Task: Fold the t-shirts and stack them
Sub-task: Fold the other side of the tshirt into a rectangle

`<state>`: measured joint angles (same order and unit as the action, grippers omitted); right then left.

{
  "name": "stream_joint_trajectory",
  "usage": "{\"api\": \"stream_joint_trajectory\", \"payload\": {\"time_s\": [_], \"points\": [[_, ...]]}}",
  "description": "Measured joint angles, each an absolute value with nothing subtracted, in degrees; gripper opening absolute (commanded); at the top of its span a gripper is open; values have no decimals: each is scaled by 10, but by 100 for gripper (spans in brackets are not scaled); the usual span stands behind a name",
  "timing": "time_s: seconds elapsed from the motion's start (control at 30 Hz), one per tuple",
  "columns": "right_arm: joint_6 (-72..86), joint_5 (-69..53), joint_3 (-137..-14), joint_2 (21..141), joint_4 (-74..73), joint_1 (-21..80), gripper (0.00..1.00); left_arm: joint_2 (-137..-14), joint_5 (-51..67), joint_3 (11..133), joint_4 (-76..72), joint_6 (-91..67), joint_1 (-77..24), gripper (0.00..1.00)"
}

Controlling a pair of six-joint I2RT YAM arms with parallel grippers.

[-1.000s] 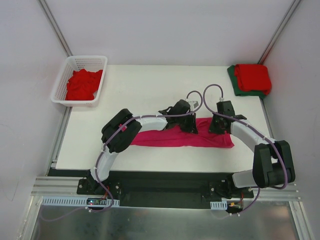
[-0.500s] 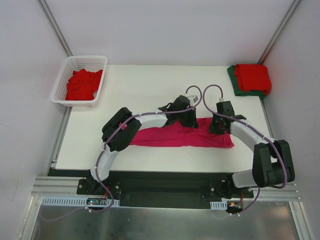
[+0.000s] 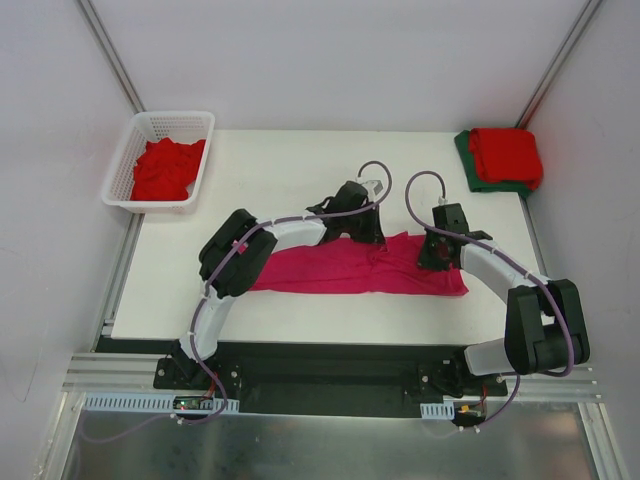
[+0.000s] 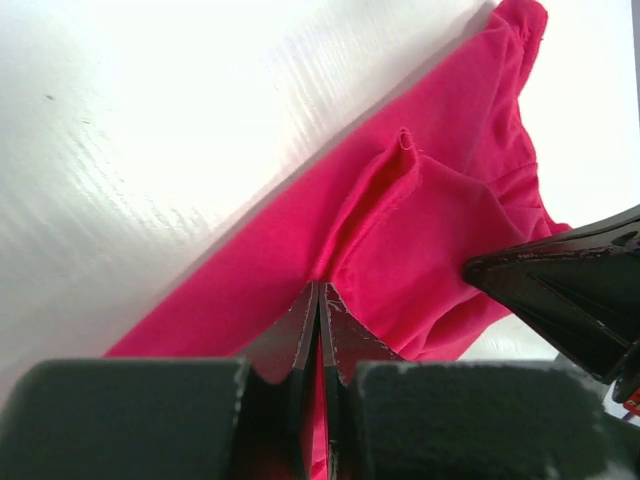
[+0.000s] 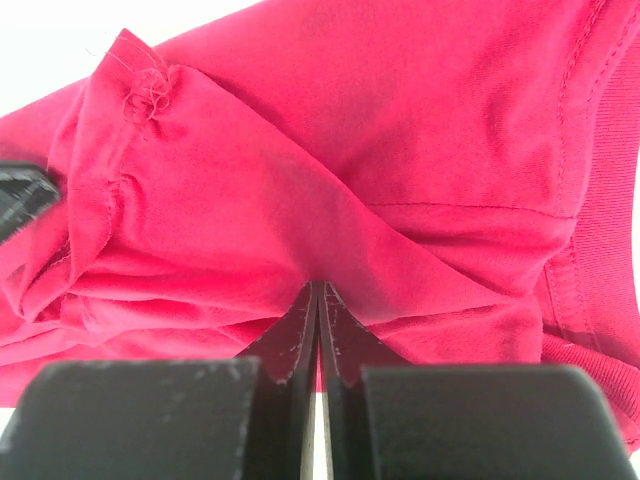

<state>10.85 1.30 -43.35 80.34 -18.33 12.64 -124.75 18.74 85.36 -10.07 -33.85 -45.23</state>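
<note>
Task roughly midway: one red t-shirt (image 3: 507,155) lay folded atop the dark green t-shirt (image 3: 465,150) at upper right, unfolded red t-shirts (image 3: 163,170) sat crumpled in the basket (image 3: 175,118) at upper left, and left gripper (image 4: 319,300) and right gripper (image 5: 318,295) were each clamped on the magenta t-shirt (image 3: 340,270), part-folded at centre.

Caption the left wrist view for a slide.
Left jaws shut on a ridge of the pink shirt, lying on the white table.
</note>
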Motion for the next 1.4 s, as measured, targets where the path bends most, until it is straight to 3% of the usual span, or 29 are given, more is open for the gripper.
{"api": "stream_joint_trajectory", "payload": {"time_s": [0.4, 0.87, 1.4], "points": [[109, 13, -434, 803, -183, 126, 1, -1240, 185, 847, -82, -299, -422, 0], [109, 13, -434, 803, -184, 126, 1, -1205, 174, 799, -75, -289, -514, 0], [109, 13, -434, 803, -184, 126, 1, -1197, 141, 800, -60, -256, -503, 0]]}}
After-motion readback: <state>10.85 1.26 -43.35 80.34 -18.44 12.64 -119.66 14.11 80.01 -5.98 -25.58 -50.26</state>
